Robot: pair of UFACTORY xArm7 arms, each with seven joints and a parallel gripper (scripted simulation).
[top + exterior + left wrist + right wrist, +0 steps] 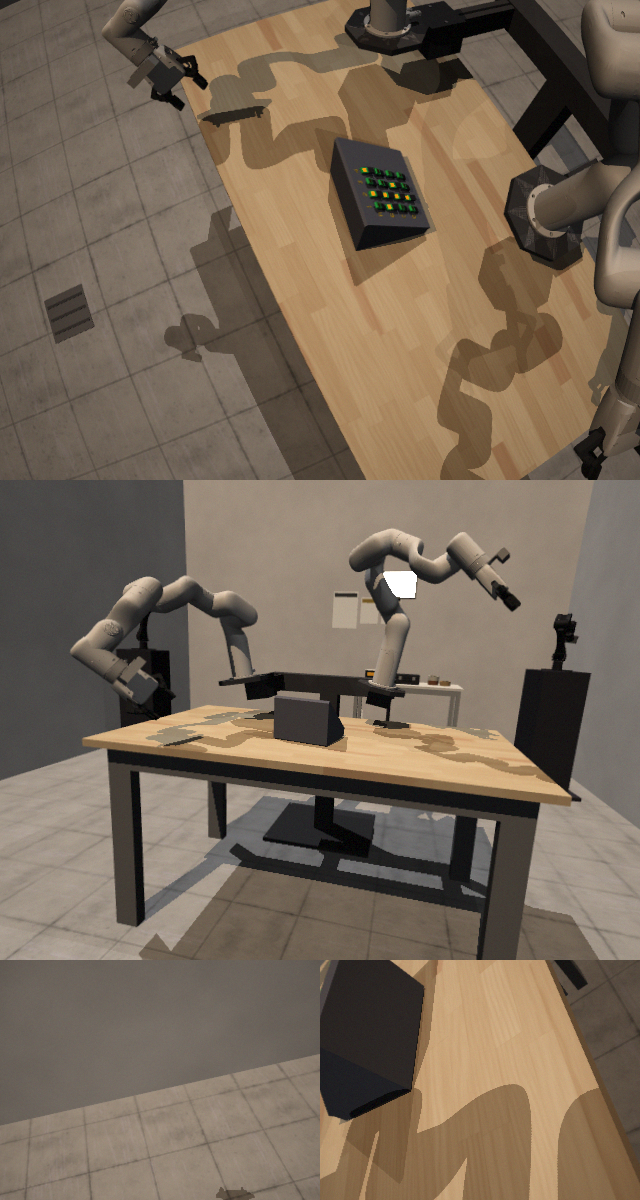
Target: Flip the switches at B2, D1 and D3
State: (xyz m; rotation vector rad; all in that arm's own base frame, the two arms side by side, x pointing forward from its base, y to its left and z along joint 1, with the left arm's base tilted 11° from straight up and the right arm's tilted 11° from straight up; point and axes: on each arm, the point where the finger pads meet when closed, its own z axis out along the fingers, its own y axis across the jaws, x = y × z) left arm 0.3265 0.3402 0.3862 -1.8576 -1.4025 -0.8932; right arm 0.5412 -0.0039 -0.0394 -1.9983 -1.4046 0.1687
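The dark sloped panel point(349, 191) point(301, 720) point(375, 1015) stands mid-table. In the top view, B2 point(385, 195) is lit, while D1 point(412, 209) and D3 point(404, 186) look unlit. A2, C2, D2, B1, C3 and A4 also look lit. The switch face is hidden in the exterior view and the right wrist view. My left gripper point(594, 457) point(509, 600) is open and empty, high and far from the panel, near the table's robot-left end. My right gripper point(192, 96) point(164, 705) is open and empty, above the table's far edge on the other side. The left wrist view shows only wall and floor.
The wooden table point(305, 289) point(403, 766) carries the panel and several arm shadows. The left arm base point(542, 217) and right arm base point(387, 31) sit on a black frame point(547, 56) along the robot side.
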